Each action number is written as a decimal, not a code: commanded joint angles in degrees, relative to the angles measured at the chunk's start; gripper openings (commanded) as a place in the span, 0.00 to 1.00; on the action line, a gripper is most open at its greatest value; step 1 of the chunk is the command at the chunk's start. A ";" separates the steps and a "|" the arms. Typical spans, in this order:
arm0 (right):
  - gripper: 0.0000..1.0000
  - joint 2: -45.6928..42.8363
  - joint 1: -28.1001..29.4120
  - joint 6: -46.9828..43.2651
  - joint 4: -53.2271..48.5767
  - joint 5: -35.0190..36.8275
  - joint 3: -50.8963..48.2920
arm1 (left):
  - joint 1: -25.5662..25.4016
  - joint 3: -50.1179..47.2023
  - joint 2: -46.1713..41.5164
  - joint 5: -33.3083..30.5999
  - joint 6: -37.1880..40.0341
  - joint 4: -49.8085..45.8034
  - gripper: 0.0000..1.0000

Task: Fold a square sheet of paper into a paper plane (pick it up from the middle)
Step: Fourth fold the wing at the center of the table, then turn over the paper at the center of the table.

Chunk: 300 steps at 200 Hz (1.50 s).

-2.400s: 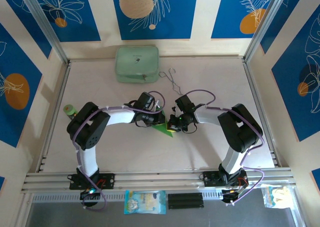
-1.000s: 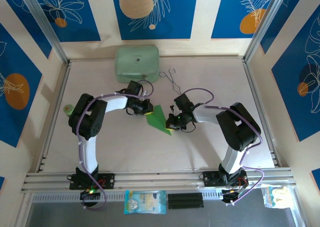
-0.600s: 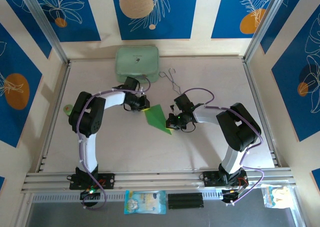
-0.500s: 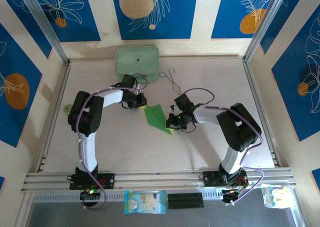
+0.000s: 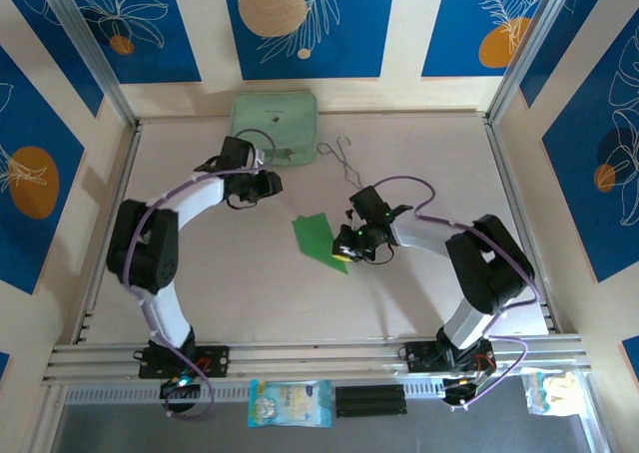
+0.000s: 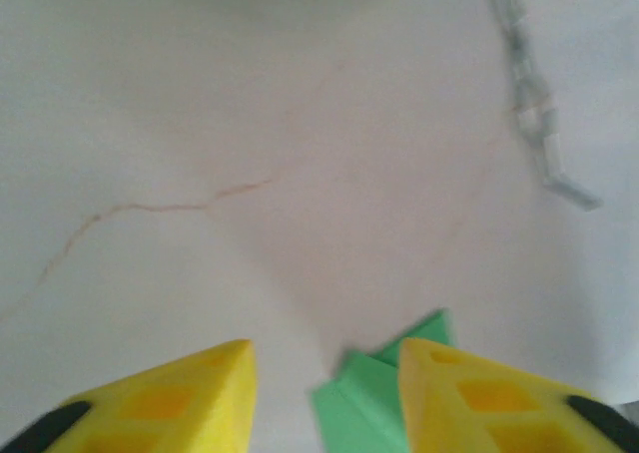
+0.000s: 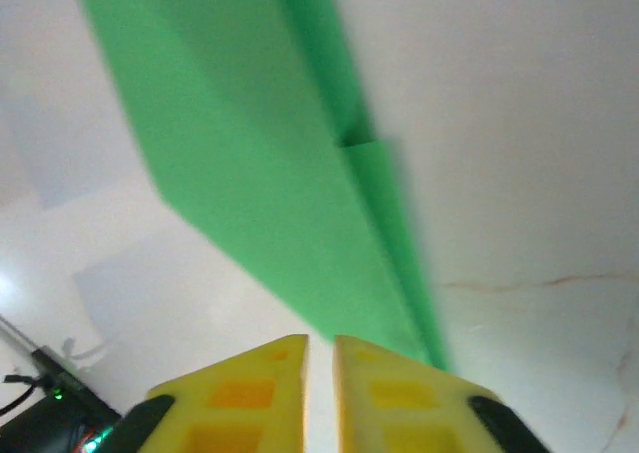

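A pale desk point(image 5: 230, 283) stands between walls with blue flower panels. Around its middle lies a narrow folded dart of bright green paper, the paper plane point(image 5: 321, 240), flat on the surface. The right gripper point(image 5: 348, 243) is at the right end of the dart. Its yellow fingers point(image 7: 250, 393) leave only a thin slit, and they do not pinch the fold, though the view is blurred there. It is lifting off the paper. Farther, toward the far left corner, the left gripper point(image 5: 268, 184) is partly open over bare desk, holding nothing, apart from the paper. Near the far edge, the thin metal wire tongs point(image 5: 344, 161) look blurred from the left wrist, and the pale mint rectangular case point(image 5: 274, 124) is cut off there.
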 commanded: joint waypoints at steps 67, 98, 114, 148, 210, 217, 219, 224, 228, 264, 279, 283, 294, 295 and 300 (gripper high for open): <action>0.44 0.82 -4.00 -3.58 3.57 -2.42 3.99 | -0.52 -24.87 -19.17 8.31 -17.81 16.53 0.80; 0.43 4.71 -5.59 -6.81 4.10 -3.47 6.66 | -1.14 -28.88 -20.28 9.18 -19.21 18.69 0.93; 0.41 7.15 -5.97 -9.21 3.81 -4.52 8.38 | -1.44 -29.87 -19.96 9.17 -19.36 19.43 0.96; 0.38 11.61 -6.23 -12.45 3.05 -6.33 10.96 | -2.14 -30.49 -19.42 9.08 -20.15 21.42 1.00; 0.28 14.82 -6.29 -14.06 6.62 -11.30 11.20 | -2.77 -30.40 -18.95 8.44 -20.70 19.73 1.00; 0.26 14.83 -6.29 -14.32 7.08 -11.96 11.07 | -2.85 -30.40 -19.10 8.44 -20.82 19.41 1.00; 0.26 14.79 -6.31 -14.42 7.27 -12.12 10.99 | -2.88 -30.36 -19.22 8.43 -20.84 19.33 1.00; 0.24 14.67 -6.32 -14.67 7.60 -12.39 10.82 | -2.98 -30.45 -19.30 8.48 -20.80 19.19 1.00; 0.23 14.55 -6.32 -14.78 8.00 -12.59 10.61 | -3.06 -30.49 -19.39 8.55 -20.77 19.06 1.00; 0.11 14.58 -6.62 -15.86 9.59 -13.07 9.88 | -3.45 -30.23 -19.23 10.25 -20.22 17.59 1.00; 0.05 13.87 -7.03 -15.74 10.96 -13.87 9.32 | -3.68 -30.20 -19.78 11.58 -20.79 17.64 1.00; 0.05 13.58 -7.14 -15.54 11.42 -14.18 9.08 | -3.77 -30.23 -20.22 11.77 -20.84 17.67 1.00; 0.03 12.06 -7.53 -14.47 13.38 -15.38 8.36 | -4.14 -30.23 -21.62 12.16 -20.93 17.81 1.00; 0.03 11.86 -7.54 -14.30 13.58 -15.45 8.24 | -4.18 -30.23 -21.79 12.21 -20.93 17.79 1.00; 0.03 10.97 -7.70 -13.51 14.64 -15.96 7.64 | -4.34 -30.15 -22.63 12.26 -20.88 18.04 0.99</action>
